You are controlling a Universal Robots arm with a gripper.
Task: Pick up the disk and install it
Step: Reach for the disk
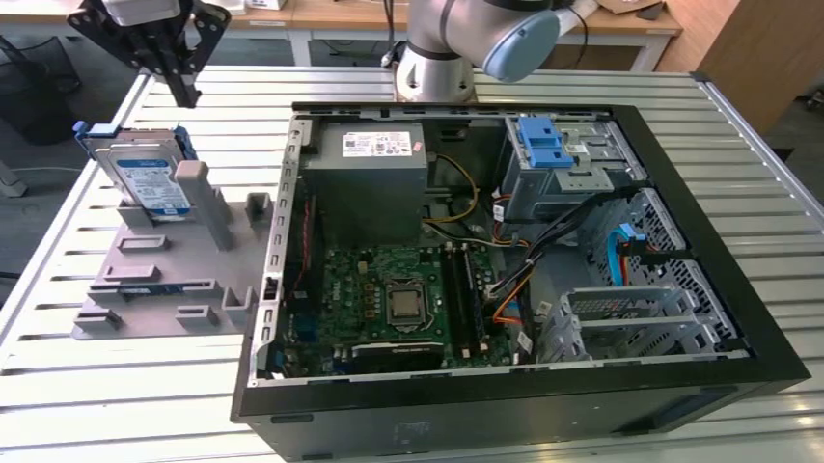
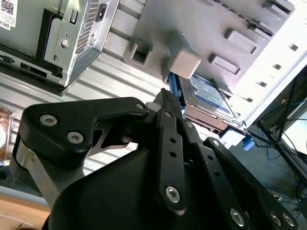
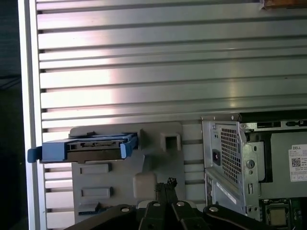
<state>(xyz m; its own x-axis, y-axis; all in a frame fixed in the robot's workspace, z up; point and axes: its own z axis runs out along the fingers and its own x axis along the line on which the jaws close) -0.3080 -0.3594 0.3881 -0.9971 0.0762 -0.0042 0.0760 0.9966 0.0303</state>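
Observation:
The disk (image 1: 146, 179) stands on edge in a slot of the grey holder (image 1: 154, 289) at the exterior view's left, silver with a white and blue label and a blue frame. My gripper (image 1: 187, 94) hangs above and a little behind it, apart from it, fingers pressed together and holding nothing. In the second wrist view the shut gripper (image 2: 165, 96) points toward the disk (image 2: 207, 95) beyond a grey post of the holder. The first wrist view shows the disk (image 3: 91, 147) edge-on, with the gripper (image 3: 168, 184) to one side of it.
An open computer case (image 1: 721, 289) lies on the slatted metal table (image 1: 116, 386), right of the holder. Inside are a grey power supply (image 1: 373, 183), a motherboard (image 1: 399, 299), loose cables and a blue-latched drive bay (image 1: 547, 149). The arm's base (image 1: 435, 68) stands behind the case.

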